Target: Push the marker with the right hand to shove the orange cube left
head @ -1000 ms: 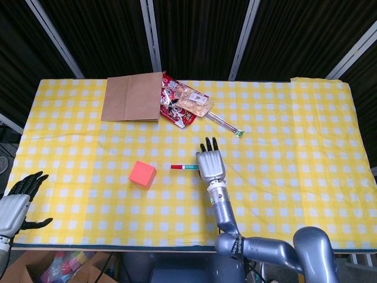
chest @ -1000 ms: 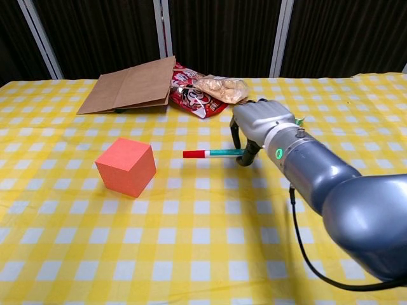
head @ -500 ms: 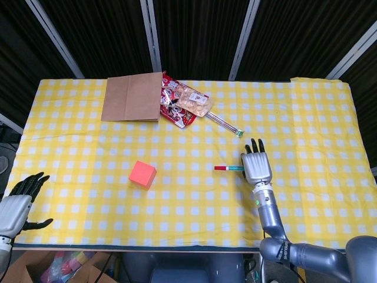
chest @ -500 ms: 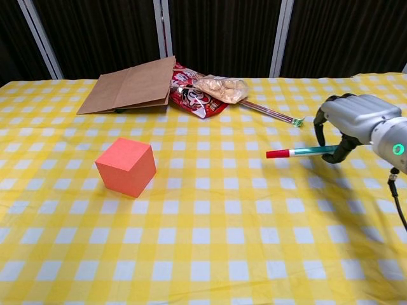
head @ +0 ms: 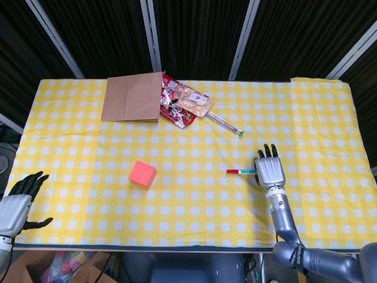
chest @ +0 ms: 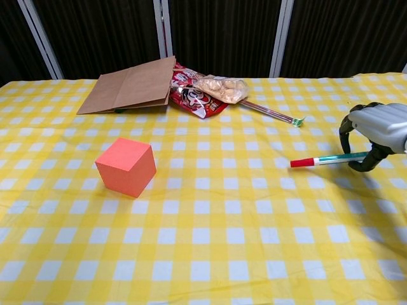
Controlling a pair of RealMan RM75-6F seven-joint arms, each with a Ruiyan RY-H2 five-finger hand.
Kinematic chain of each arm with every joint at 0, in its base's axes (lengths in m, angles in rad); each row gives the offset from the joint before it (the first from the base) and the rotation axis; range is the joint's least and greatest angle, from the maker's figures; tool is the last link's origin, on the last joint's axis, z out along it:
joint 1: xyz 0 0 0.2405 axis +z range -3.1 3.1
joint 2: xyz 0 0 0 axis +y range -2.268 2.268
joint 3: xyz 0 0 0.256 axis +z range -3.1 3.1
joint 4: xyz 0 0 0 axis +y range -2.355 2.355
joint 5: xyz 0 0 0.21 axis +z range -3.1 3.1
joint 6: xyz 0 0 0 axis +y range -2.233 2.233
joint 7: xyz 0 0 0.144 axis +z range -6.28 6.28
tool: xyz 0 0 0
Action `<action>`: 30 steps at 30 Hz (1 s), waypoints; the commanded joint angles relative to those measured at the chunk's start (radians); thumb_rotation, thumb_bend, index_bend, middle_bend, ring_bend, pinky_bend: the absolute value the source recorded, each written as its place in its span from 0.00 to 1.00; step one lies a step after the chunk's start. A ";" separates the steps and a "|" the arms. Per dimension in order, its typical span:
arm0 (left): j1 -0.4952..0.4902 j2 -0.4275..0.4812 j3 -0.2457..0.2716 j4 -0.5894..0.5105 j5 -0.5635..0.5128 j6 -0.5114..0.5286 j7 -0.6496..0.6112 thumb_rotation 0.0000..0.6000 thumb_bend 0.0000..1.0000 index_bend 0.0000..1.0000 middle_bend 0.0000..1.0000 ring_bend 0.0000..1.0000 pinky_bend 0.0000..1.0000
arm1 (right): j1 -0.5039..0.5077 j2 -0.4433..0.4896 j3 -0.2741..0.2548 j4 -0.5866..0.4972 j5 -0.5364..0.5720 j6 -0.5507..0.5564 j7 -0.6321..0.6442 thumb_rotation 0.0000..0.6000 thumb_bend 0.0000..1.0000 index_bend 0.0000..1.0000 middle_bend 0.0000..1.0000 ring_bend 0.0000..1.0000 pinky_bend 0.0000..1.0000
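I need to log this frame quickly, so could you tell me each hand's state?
Left hand: open, holding nothing, over the table's near left corner.
Right hand: holding the marker.

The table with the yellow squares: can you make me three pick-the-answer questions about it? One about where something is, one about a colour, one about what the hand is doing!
1. Where is the orange cube from the marker?
A. to its left
B. on top
C. touching it

2. What colour is the marker's cap?
A. blue
B. red
C. black

3. What is the right hand doing?
A. lying flat and empty
B. holding the marker
C. pressing the cube

Answers: 1 A, bare cloth lies between them. 2 B, the tip pointing at the cube is red. 3 B, the chest view shows fingers around the marker.
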 commanded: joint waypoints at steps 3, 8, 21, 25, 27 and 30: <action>0.003 -0.002 -0.003 0.001 0.000 0.008 -0.005 1.00 0.00 0.00 0.00 0.00 0.08 | -0.010 0.017 -0.003 -0.029 0.017 0.014 -0.027 1.00 0.56 0.22 0.15 0.00 0.00; 0.007 -0.007 -0.004 0.009 0.011 0.021 -0.013 1.00 0.00 0.00 0.00 0.00 0.08 | -0.033 0.051 -0.011 -0.091 0.019 0.049 -0.041 1.00 0.56 0.18 0.12 0.00 0.00; 0.034 -0.042 -0.023 0.066 0.080 0.132 -0.067 1.00 0.00 0.00 0.00 0.00 0.08 | -0.286 0.372 -0.183 -0.350 -0.327 0.284 0.274 1.00 0.47 0.00 0.01 0.00 0.00; 0.043 -0.067 -0.032 0.102 0.113 0.182 -0.063 1.00 0.00 0.00 0.00 0.00 0.07 | -0.383 0.472 -0.259 -0.337 -0.451 0.350 0.431 1.00 0.43 0.00 0.00 0.00 0.00; 0.047 -0.079 -0.037 0.119 0.122 0.203 -0.055 1.00 0.00 0.00 0.00 0.00 0.05 | -0.425 0.497 -0.285 -0.310 -0.504 0.391 0.491 1.00 0.42 0.00 0.00 0.00 0.00; 0.052 -0.099 -0.048 0.147 0.128 0.231 -0.035 1.00 0.00 0.00 0.00 0.00 0.05 | -0.489 0.512 -0.314 -0.252 -0.569 0.451 0.585 1.00 0.42 0.00 0.00 0.00 0.00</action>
